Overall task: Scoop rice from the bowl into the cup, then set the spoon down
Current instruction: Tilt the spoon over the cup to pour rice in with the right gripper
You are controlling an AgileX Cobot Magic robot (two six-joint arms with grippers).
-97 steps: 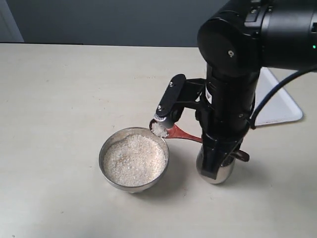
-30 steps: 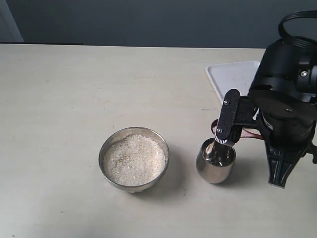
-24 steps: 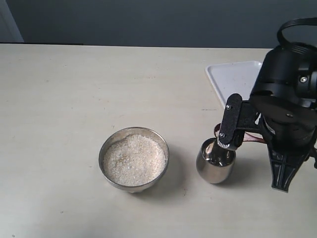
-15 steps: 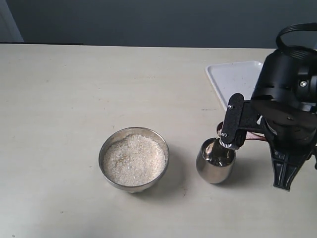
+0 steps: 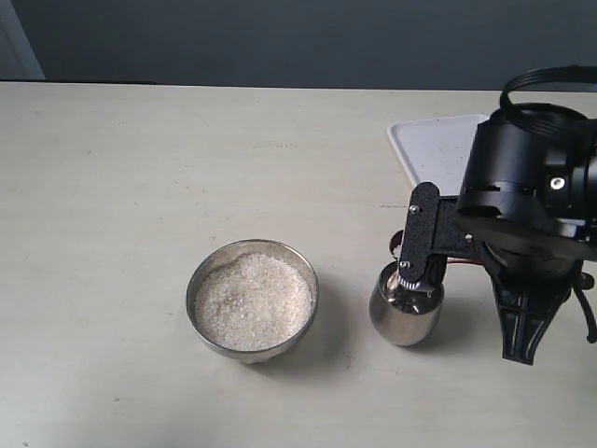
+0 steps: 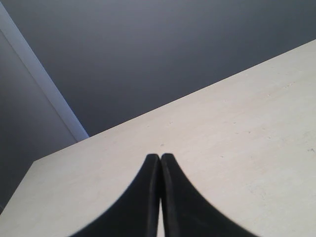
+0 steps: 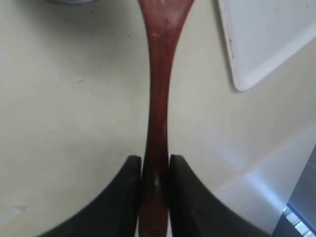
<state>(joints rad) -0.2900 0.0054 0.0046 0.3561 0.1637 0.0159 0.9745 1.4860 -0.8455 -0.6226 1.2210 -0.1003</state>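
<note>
My right fingers (image 7: 129, 192) are nearly closed, with only the handle of the slim dark reddish-brown wooden spoon (image 7: 158, 74) between them. They press it from both sides near its end. The handle runs straight away from my wrist over the pale beige desk (image 5: 140, 168). In the exterior view one of these fingers stands over the mouth of the small shiny rounded steel cup (image 5: 406, 313) and covers the head of the spoon, so I cannot tell if there are grains on it. The cup stands upright on the desk, under my right arm. The round shallow steel bowl (image 5: 189, 299) stands apart from the cup, on its left in the exterior view, and it is almost full with the off-white uncooked rice (image 5: 252, 301). A flat white plastic tray (image 5: 434, 149) lies on the desk behind the cup. My left fingers (image 6: 150, 187) are pressed together with nothing between them, above bare desk.
</note>
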